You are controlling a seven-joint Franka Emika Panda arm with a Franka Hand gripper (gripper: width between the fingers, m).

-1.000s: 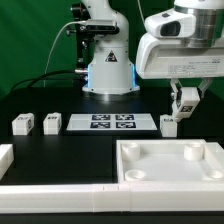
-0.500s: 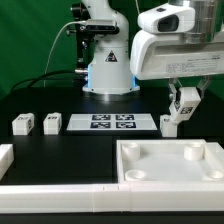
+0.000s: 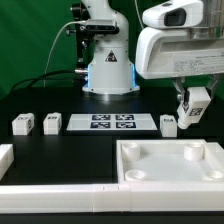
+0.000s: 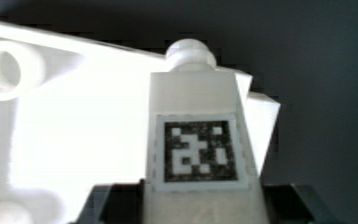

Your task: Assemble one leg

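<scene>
Black table [image 3: 80,145]; leg [image 4: 197,95] in pincer [image 3: 193,112], tag [image 4: 199,150] legible wrist-side

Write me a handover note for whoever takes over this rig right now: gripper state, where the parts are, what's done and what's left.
The gripper is shut on the leg, which is held clear of the table with its pin end free beyond the fingers.
The large white square piece lies in front, and the corner sockets that show are empty.
Three spare legs stand on the table: one at the exterior view's right of the marker board, and two at its left.
Done: one leg grasped and lifted.
Left: probably carry it to a corner socket, seat it there, then release.
</scene>
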